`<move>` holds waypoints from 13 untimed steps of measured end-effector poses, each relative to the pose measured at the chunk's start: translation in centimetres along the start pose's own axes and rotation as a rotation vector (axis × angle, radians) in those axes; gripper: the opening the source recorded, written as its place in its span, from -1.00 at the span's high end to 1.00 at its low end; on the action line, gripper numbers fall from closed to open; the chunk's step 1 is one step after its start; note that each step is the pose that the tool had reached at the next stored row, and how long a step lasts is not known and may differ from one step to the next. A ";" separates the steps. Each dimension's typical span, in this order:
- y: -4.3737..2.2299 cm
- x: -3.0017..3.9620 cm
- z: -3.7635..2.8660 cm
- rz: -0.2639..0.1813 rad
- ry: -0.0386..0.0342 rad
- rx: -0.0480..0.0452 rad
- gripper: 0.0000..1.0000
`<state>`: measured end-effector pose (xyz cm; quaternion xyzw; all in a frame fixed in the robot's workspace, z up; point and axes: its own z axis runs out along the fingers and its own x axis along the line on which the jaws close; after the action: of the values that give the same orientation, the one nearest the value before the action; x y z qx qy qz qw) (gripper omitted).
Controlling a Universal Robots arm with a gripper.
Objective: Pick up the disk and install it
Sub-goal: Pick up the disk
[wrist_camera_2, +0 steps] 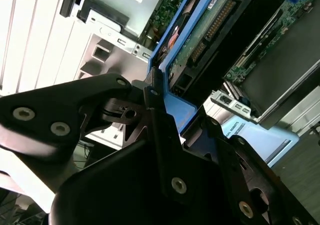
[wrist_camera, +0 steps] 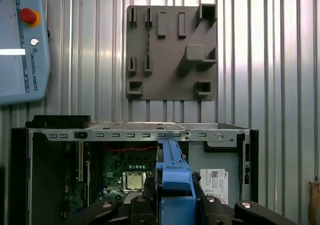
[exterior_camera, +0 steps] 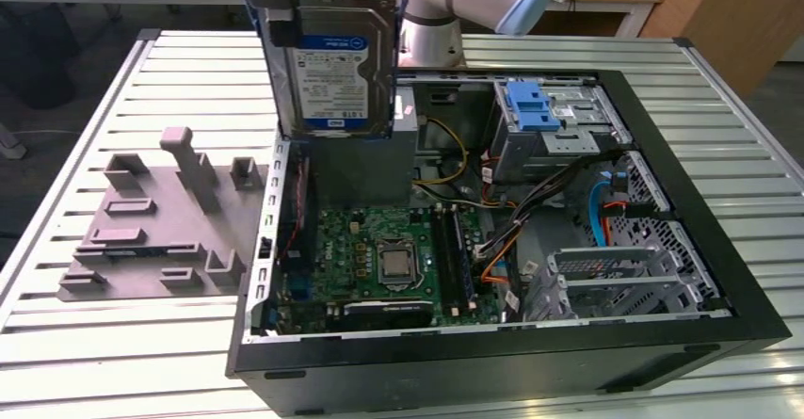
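End effector (wrist_camera_2: 172, 110) is clamped on the disk (exterior_camera: 333, 61), which hangs straight below it (long axis vertical, label facing out) over the open computer case (exterior_camera: 503, 358) on the worktop (exterior_camera: 101, 362).

I cannot read the print on the blue-and-white label (exterior_camera: 329, 75) of the disk (exterior_camera: 380, 71), nor the white sticker (wrist_camera: 214, 180) on the grey metal box (wrist_camera: 235, 160).

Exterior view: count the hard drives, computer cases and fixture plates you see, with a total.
Silver-grey hard drive in a blue plastic frame, held up over the case: 1
Open black metal computer case: 1
Grey moulded fixture plate: 1
Total: 3
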<state>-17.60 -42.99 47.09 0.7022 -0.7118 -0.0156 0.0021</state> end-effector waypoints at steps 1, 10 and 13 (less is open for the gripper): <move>-0.33 0.00 0.00 0.000 0.0001 0.0000 0.27; -4.17 0.01 0.00 0.000 0.0000 0.0000 0.27; -5.48 0.02 0.01 0.000 0.0001 -0.0001 0.27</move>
<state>-12.13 -43.08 46.94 0.7022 -0.7118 -0.0157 0.0021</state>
